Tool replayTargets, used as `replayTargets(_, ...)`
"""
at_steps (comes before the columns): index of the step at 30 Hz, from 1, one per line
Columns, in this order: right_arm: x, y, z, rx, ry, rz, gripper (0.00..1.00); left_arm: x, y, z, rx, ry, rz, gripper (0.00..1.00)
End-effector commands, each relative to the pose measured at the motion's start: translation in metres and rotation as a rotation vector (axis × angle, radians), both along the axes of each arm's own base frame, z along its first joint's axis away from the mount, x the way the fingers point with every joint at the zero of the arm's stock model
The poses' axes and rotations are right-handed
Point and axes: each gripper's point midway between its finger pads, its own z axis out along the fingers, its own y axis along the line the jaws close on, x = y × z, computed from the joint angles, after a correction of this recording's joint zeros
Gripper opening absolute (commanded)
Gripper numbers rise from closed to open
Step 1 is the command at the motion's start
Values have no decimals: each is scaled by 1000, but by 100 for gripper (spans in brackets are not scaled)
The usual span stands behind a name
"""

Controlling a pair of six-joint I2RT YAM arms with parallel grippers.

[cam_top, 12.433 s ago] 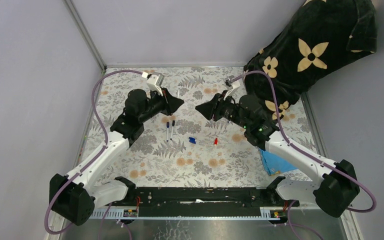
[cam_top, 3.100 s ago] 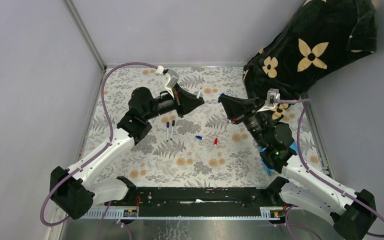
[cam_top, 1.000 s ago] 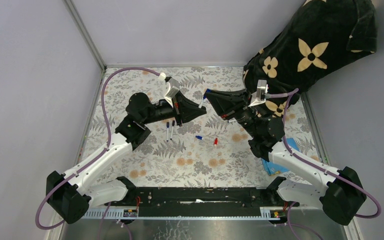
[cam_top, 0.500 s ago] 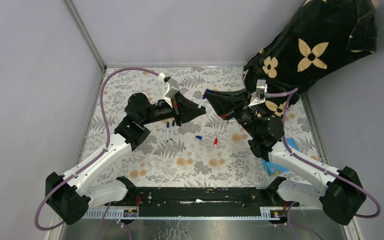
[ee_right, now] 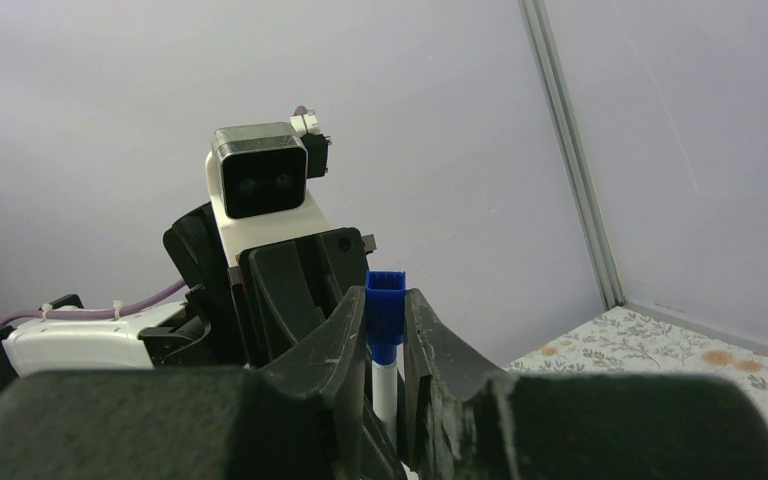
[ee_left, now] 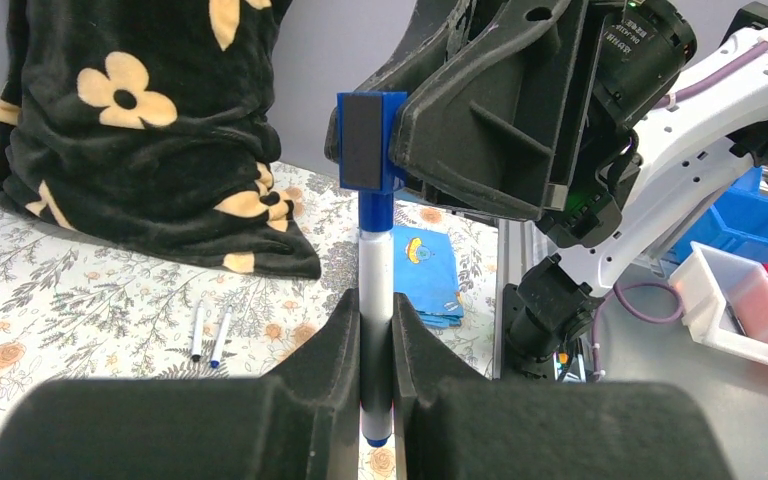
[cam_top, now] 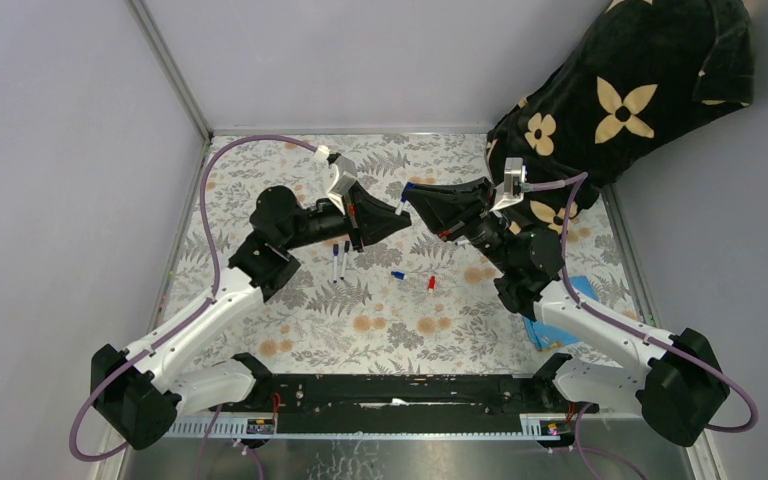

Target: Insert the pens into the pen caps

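Observation:
My left gripper is shut on a white-barrelled pen and holds it above the table. My right gripper is shut on a blue pen cap. The cap sits over the pen's blue front end; the white barrel shows below it. In the top view the two grippers meet tip to tip over the middle of the table. Two more pens lie side by side on the table. A loose blue cap and a red cap lie nearby.
A black cloth with cream flowers is draped over the far right corner. A blue patterned cloth lies at the right edge under the right arm. Grey walls enclose the patterned table. Blue, white and red bins stand beyond the table.
My right gripper has moved left with the blue cap towards my left gripper. The cap now sits on the end of the held pen.

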Motion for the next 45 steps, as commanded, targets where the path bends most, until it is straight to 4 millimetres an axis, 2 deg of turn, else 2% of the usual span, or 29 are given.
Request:
replayTargets(1, -9, 3, 13, 7, -41, 43, 0, -2, 2, 11, -29, -49, 14, 0)
replayTargets(6, -8, 10, -2, -46, -18, 62, 0, 1, 4, 13, -42, -44, 40, 0)
replayTargets(14, -1, 25, -59, -135, 132, 117, 0, 3, 5, 18, -55, -45, 61, 0)
replayTargets(17, -6, 30, -78, -163, 170, 147, 0, 1, 6, 22, -70, -54, 56, 0)
replayTargets(25, -32, 51, -123, -290, 222, 196, 0, 5, 13, 33, -121, -50, 88, 0)
replayTargets(35, -64, 52, -175, -407, 320, 246, 0, 9, 24, 47, -174, -51, 92, 0)
replayTargets(45, -93, 57, -226, -507, 398, 287, 0, 7, 23, 51, -179, -58, 78, 0)
